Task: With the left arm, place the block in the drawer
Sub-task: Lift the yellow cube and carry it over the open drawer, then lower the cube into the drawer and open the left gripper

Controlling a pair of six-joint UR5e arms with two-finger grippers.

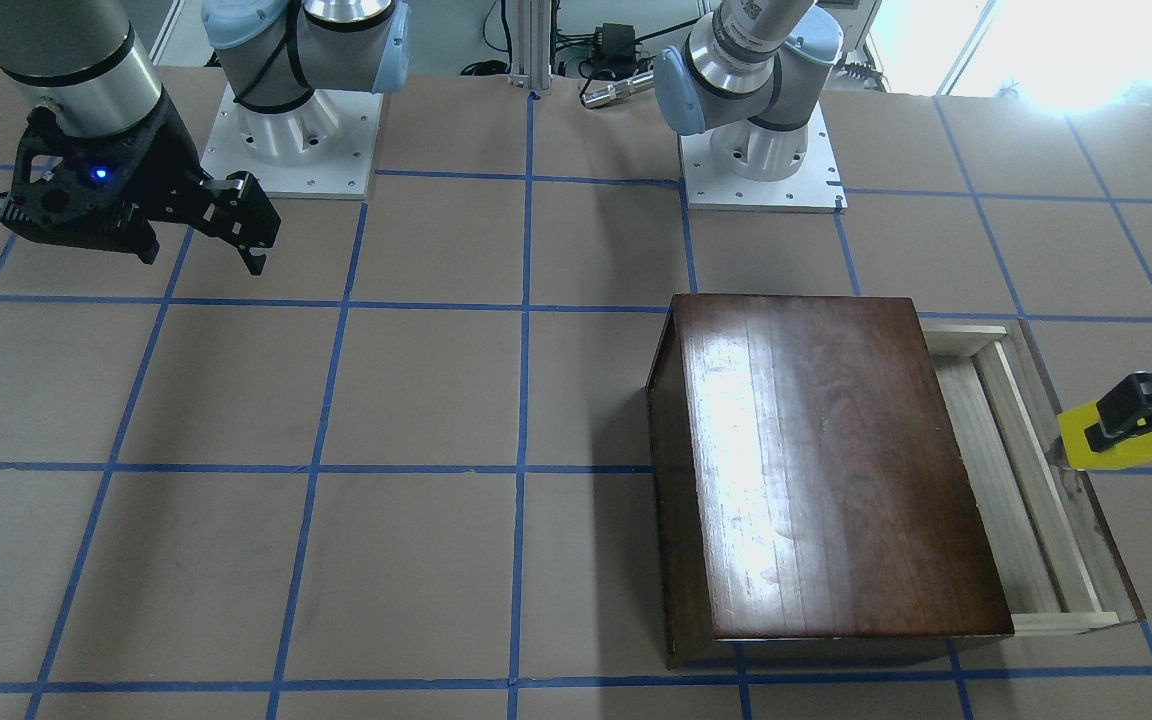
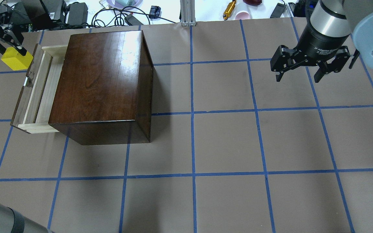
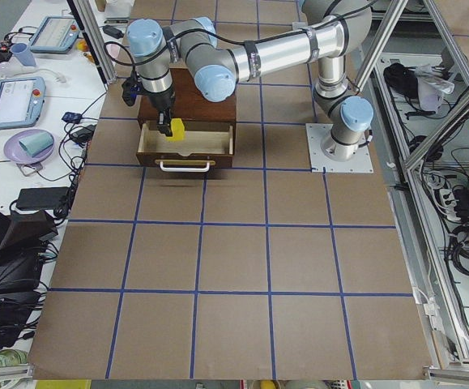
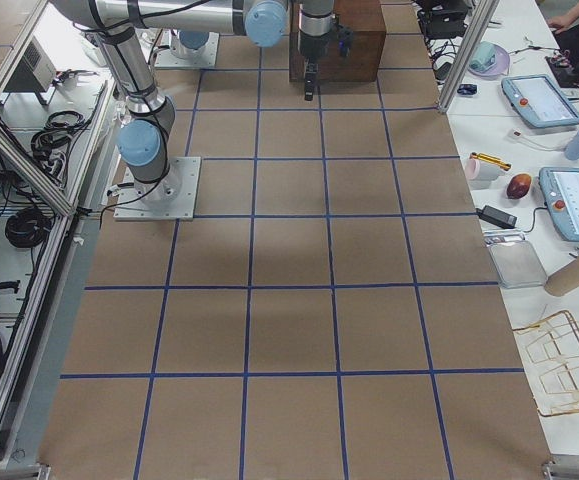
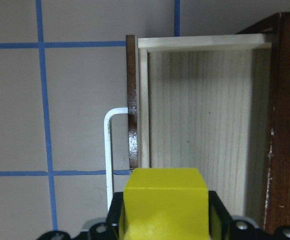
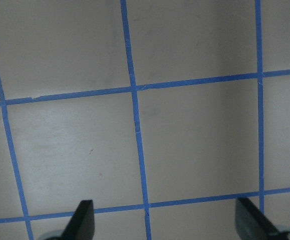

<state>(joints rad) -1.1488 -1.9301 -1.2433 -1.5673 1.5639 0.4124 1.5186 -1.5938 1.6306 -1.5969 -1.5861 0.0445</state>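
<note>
The block point(image 5: 165, 192) hangs clamped in the left gripper point(image 1: 1121, 425), above the front edge of the open drawer point(image 1: 986, 480). The carry looks nearly done. Next it likely needs a nudge inward, lowering, then release. The right gripper point(image 2: 298, 76) waits well apart, fingers spread.

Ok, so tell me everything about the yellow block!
The block is a small bright yellow cube with plain, smooth faces and sharp edges; what it is made of is hard to tell. The left gripper pinches it by two opposite sides and holds it level in the air, above the front edge of the open drawer. Nothing else touches it.
</note>
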